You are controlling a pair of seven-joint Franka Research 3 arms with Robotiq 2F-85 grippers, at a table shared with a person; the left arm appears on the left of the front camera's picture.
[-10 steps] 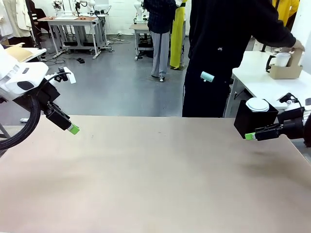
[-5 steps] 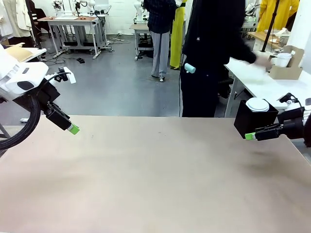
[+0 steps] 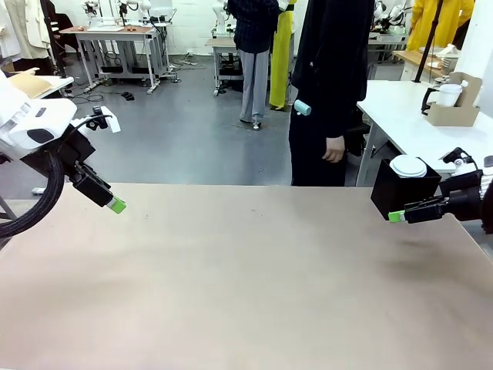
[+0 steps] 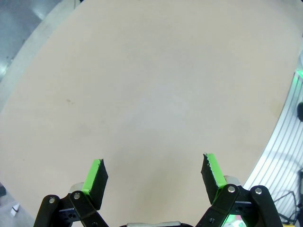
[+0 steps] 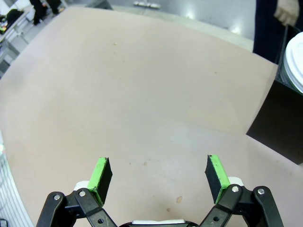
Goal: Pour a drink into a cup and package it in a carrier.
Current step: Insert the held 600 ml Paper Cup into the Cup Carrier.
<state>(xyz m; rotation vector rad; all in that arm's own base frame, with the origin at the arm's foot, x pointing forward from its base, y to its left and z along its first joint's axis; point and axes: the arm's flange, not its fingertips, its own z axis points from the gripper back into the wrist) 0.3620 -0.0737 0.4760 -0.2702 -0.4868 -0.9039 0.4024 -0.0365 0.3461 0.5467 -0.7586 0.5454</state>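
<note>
1. Since earlier, the person's hand (image 3: 334,149) has dropped from the carrier (image 3: 454,108) on the side table, beyond the black box (image 3: 402,188); both grippers hover unmoved.
2. Left gripper (image 4: 154,171): spread wide, empty, above the table (image 4: 156,85).
3. Right gripper (image 5: 158,176): spread wide, empty, near the black box.

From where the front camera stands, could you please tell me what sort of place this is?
Probably a robotics lab or workshop: metal workbenches stand on a grey floor, and a robot arm reaches over a brown table.
</note>
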